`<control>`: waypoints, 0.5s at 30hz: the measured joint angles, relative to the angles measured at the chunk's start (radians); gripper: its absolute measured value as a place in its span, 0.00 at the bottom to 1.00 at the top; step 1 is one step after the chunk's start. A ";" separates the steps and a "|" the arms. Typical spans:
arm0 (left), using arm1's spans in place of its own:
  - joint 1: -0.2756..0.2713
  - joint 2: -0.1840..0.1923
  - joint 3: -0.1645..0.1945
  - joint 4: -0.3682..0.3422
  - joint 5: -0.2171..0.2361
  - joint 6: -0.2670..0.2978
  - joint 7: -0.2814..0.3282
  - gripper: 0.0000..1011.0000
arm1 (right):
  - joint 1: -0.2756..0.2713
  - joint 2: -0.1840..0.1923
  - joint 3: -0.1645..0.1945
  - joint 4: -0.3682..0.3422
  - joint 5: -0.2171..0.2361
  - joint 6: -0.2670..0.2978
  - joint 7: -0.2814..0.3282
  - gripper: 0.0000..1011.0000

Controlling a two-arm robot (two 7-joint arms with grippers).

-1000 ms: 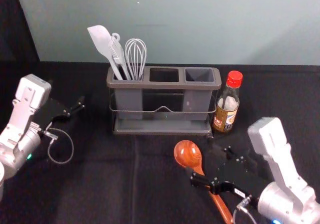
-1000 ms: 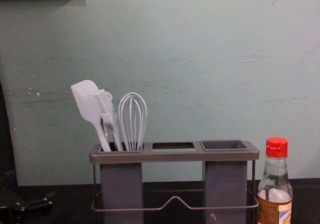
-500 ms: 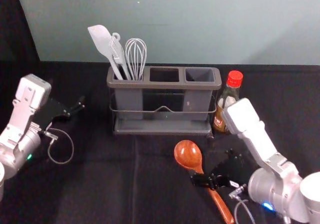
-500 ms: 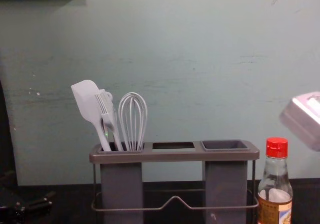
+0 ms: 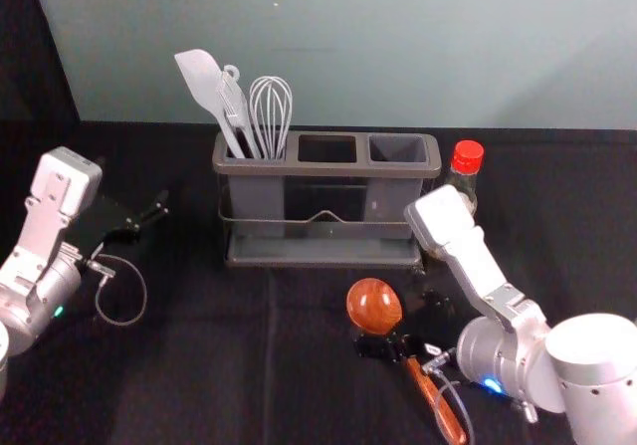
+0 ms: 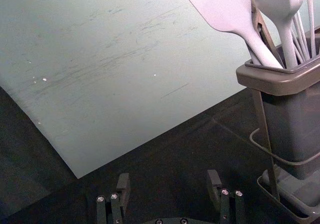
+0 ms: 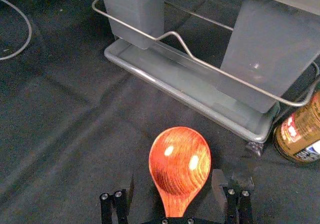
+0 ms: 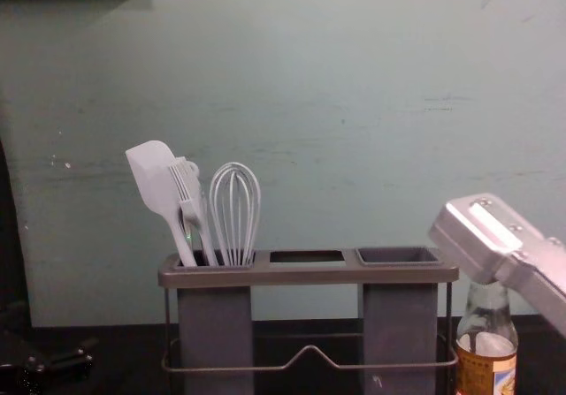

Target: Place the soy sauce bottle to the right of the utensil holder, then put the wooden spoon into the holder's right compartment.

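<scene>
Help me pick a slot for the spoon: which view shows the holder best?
The head view: nearly the whole holder, all three openings seen from above. The chest view gives its front; the left wrist view, its end with the utensils; the right wrist view, its lower front and tray.

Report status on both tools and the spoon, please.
Right tool open astride wooden spoon, spoon lying unclamped. Left tool open, left of holder. Soy sauce bottle right of holder, not blocking.

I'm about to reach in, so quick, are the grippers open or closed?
Left gripper: open, empty, left of the utensil holder.
Right gripper: open around the wooden spoon, not gripping it.
</scene>
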 joint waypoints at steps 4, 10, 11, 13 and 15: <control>0.000 0.000 0.000 0.000 0.000 0.000 0.000 0.99 | 0.018 -0.017 -0.006 0.027 -0.014 -0.001 0.000 0.99; 0.000 0.000 0.000 0.000 0.000 0.000 0.000 0.99 | 0.040 -0.042 -0.010 0.060 -0.032 -0.002 0.001 0.99; 0.000 0.000 0.000 0.000 0.000 0.000 0.000 0.99 | 0.042 -0.045 -0.011 0.063 -0.034 -0.002 0.001 0.99; 0.000 0.000 0.000 0.000 0.000 0.000 0.000 0.99 | 0.048 -0.052 -0.011 0.072 -0.040 -0.003 0.001 0.99; 0.000 0.000 0.000 0.000 0.000 0.000 0.000 0.99 | 0.052 -0.057 -0.011 0.078 -0.045 -0.004 0.002 0.99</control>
